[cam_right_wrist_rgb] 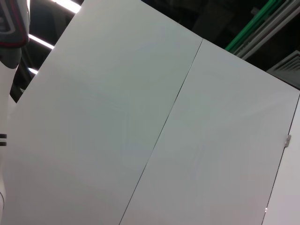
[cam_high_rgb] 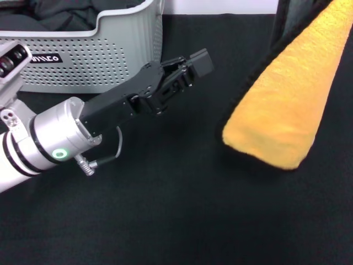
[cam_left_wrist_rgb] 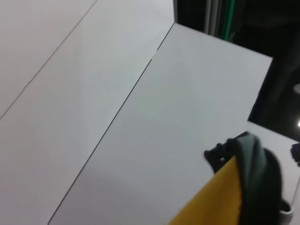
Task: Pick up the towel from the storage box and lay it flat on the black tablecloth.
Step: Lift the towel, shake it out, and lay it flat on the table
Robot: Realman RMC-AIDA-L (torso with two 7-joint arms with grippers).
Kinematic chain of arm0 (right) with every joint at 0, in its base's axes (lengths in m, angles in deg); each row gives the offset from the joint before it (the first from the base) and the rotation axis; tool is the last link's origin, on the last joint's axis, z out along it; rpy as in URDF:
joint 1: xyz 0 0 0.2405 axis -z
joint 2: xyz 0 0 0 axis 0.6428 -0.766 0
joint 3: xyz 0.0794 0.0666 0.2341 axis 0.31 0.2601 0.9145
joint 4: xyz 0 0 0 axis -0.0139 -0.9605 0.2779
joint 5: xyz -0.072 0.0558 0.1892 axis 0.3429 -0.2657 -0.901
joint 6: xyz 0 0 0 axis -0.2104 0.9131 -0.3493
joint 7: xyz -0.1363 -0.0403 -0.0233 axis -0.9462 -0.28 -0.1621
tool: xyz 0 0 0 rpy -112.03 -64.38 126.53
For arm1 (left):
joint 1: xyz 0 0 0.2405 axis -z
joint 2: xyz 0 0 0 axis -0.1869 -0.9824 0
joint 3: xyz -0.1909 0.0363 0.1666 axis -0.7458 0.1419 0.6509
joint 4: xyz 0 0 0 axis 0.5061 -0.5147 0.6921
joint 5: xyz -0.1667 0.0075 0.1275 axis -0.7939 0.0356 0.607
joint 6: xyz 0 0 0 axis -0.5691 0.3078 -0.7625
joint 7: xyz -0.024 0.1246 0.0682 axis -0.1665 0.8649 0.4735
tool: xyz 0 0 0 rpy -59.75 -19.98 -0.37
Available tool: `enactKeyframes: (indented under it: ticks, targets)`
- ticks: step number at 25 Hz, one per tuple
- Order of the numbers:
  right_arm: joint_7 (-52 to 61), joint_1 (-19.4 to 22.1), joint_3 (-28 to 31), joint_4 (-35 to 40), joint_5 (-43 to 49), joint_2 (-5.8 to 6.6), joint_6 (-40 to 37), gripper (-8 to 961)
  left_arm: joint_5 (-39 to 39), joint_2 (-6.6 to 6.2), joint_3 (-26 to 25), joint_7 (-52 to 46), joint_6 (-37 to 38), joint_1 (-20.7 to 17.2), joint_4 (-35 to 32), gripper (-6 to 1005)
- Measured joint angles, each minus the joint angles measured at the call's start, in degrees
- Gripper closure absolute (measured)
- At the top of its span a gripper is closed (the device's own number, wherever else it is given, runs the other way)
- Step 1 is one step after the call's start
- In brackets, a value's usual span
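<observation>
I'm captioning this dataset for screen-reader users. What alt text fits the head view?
A yellow-orange towel with black edge trim hangs bunched from the upper right, its lower end just over the black tablecloth. The left gripper reaches across from the left, holding nothing, in front of the light grey perforated storage box, which contains dark cloth.

Lab or test hall; white partition panels point(cam_right_wrist_rgb: 140, 117), exposed ceiling (green pipes point(cam_right_wrist_rgb: 262, 26), strip lights point(cam_right_wrist_rgb: 70, 5)). Black tablecloth point(cam_high_rgb: 176, 210) as staged worktop.

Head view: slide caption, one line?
Yellow-orange towel hangs over black tablecloth; left gripper beside grey perforated storage box.
</observation>
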Motion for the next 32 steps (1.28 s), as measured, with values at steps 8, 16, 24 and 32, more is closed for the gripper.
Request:
enactKeyframes:
  ticks: [8, 16, 24, 32]
  targets:
    - [-0.1, 0.2, 0.0, 0.0, -0.3, -0.08, 0.1, 949, 0.4, -0.22, 0.9, 0.0, -3.6, 0.0, 0.1, 891]
    - [-0.4, 0.5, 0.8, 0.0, -0.1, 0.29, 0.0, 949, 0.3, -1.15, 0.4, -0.6, -3.7, -2.9, -1.8, 846]
    - [-1.1, 0.4, 0.9, -0.2, 0.0, 0.25, -0.2, 949, 2.6, -0.86, 0.9, -0.6, -3.9, -1.4, -2.0, 565]
    - [-1.1, 0.4, 0.9, -0.7, 0.0, 0.16, -0.4, 948, 4.5, -0.82, 0.7, -1.0, -3.9, -0.4, -1.7, 490]
